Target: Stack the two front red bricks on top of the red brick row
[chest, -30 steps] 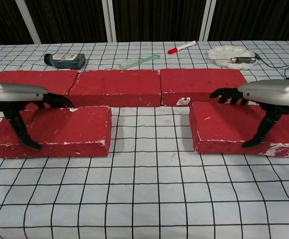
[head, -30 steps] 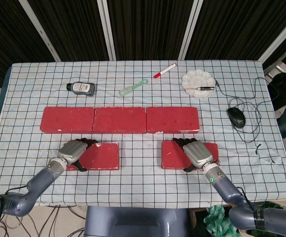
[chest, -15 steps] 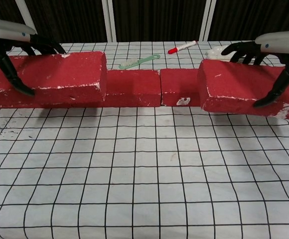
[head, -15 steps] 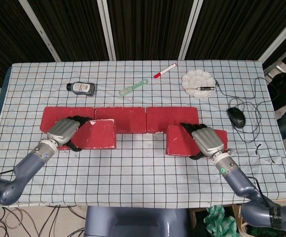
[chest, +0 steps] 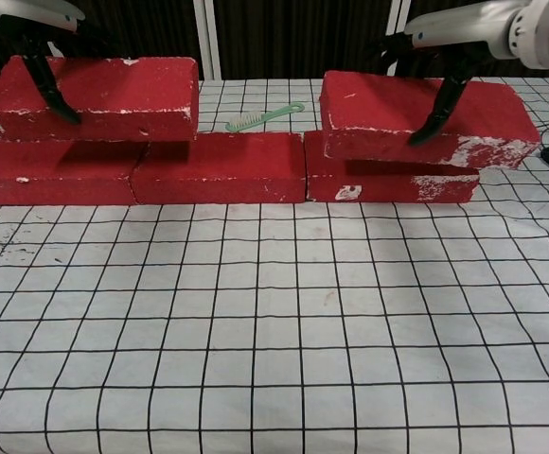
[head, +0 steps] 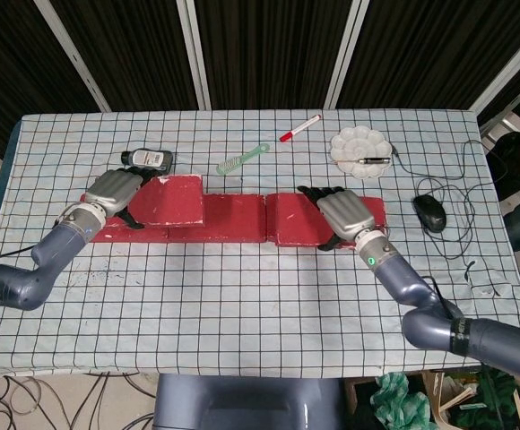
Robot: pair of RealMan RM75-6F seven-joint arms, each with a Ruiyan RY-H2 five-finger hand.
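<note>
Three red bricks form a row (chest: 218, 165) across the table. My left hand (head: 109, 193) grips a fourth red brick (chest: 95, 95) from above and holds it level just over the row's left brick (chest: 52, 172). My right hand (head: 345, 213) grips another red brick (chest: 379, 109) over the row's right brick (chest: 388, 186). This one sits a little to the right and tilts down at its right end. Whether either held brick touches the row I cannot tell. In the chest view the left hand (chest: 28, 24) and right hand (chest: 459, 33) reach in from the top corners.
Behind the row lie a dark bottle (head: 148, 159), a green comb (head: 240, 159), a red marker (head: 300, 128) and a white palette (head: 360, 145). A black mouse (head: 430, 212) with its cable lies at the right. The checked cloth (chest: 274, 322) spreads in front of the row.
Both hands have lifted their bricks off the cloth and carried them back, from in front of the row to above its left and right bricks.
</note>
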